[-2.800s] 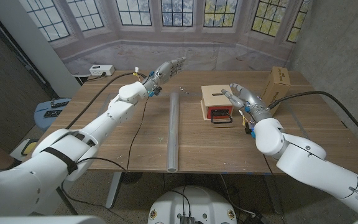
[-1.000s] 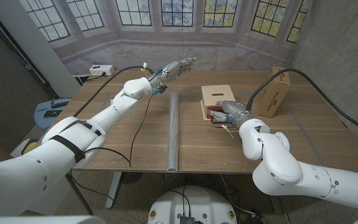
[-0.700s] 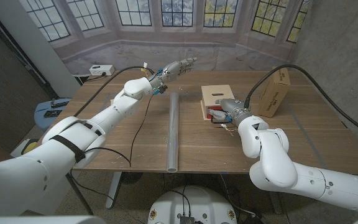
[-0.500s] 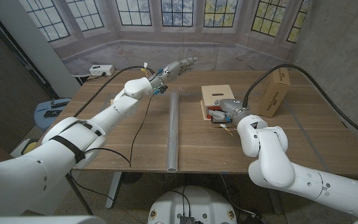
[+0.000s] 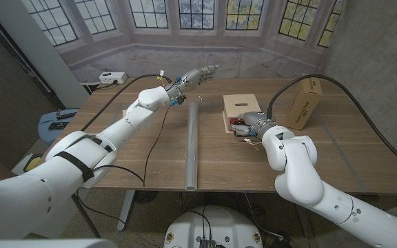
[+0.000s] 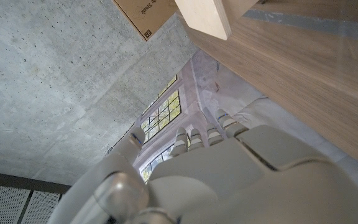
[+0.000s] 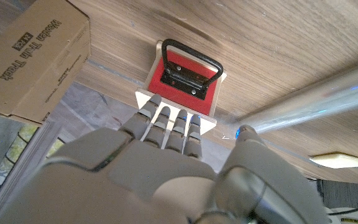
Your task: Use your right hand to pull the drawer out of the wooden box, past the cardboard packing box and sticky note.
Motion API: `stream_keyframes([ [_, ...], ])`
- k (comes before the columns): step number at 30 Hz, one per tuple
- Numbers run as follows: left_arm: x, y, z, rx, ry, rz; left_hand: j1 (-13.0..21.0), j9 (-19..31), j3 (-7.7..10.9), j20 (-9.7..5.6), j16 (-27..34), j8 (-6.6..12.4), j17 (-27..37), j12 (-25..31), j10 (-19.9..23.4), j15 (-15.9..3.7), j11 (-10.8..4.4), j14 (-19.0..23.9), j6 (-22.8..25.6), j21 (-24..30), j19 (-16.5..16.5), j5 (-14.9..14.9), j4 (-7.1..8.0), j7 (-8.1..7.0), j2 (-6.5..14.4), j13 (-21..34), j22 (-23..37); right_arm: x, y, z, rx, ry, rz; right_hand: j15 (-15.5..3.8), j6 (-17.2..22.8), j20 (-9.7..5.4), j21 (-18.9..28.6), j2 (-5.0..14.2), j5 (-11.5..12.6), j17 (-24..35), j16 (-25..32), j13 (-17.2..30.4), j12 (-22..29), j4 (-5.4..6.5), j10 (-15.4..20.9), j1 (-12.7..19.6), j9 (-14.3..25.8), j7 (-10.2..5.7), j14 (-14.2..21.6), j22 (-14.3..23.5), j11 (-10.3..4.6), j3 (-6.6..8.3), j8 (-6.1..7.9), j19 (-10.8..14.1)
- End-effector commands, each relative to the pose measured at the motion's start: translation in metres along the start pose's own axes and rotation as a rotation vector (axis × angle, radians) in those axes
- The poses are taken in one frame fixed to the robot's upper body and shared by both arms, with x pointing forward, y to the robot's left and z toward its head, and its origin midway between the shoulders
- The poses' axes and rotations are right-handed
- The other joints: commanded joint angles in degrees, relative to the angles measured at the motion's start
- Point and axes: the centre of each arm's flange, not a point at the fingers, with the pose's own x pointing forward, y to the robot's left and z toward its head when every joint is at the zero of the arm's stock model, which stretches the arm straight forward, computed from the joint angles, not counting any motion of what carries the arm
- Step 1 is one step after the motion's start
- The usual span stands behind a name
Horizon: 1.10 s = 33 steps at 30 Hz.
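**Right robot hand at the drawer front, handle not yet gripped**

The drawer (image 7: pixel 188 73), with its red face and black bail handle (image 7: pixel 190 58), sits pushed into the wooden box (image 5: pixel 238 107) on the right half of the tabletop (image 5: pixel 150 155). What the drawer holds cannot be seen while it is closed. The right robot hand (image 5: pixel 251 122) is just in front of it; in the right wrist view its fingers (image 7: pixel 166 121) reach side by side toward the drawer face, near the handle but holding nothing, so I judge the reach as under way and the grasp as not yet made. Next, the fingers would have to hook the handle, then draw it straight toward the robot.

The cardboard packing box (image 5: pixel 304 101) stands beside the wooden box, closed. A long grey tube (image 5: pixel 192 146) lies mid-table. The left robot hand (image 5: pixel 196 74) hovers over the far edge, fingers extended, empty.
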Motion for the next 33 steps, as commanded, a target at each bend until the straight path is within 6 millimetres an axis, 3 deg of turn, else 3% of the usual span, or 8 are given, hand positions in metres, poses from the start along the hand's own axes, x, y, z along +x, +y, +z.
stream_keyframes([
  [1, 0.0, -0.001, -0.001, 0.001, 0.007, -0.003, 0.6, 0.2, -0.42, 0.12, 0.0, -0.15, 0.2, -0.2, 0.1, 0.0, -0.36, 0.0, -0.4, -0.1, 0.4, 0.2, -0.01, -0.01, 0.1, 0.3, 0.3, 0.007, 0.007, -0.006, -0.026, 0.015, 0.049, -4.2, 0.5, -1.93, 0.2, -0.04, 0.2, 0.1, 0.3, 0.2, 0.3, 0.64, 0.4, -0.9, 0.3, 0.0, 0.3, 0.1, 0.09, -0.08, 0.33, -0.1],
  [33, 0.007, -0.001, -0.001, 0.011, -0.002, -0.021, 0.9, 0.3, -0.61, 0.21, 0.1, -0.05, 0.2, -0.1, 0.3, -0.11, -0.27, 0.1, -0.3, -0.1, 0.4, 0.2, 0.07, -0.16, 0.2, 0.3, 0.3, 0.025, 0.016, -0.006, 0.023, 0.011, 0.129, -3.9, 0.4, -2.63, 0.3, -0.2, 0.5, 0.0, 0.0, 0.2, 0.1, 1.72, 0.4, -3.1, 0.2, 0.3, 0.2, 0.1, 0.48, -0.52, 0.08, -0.6],
])
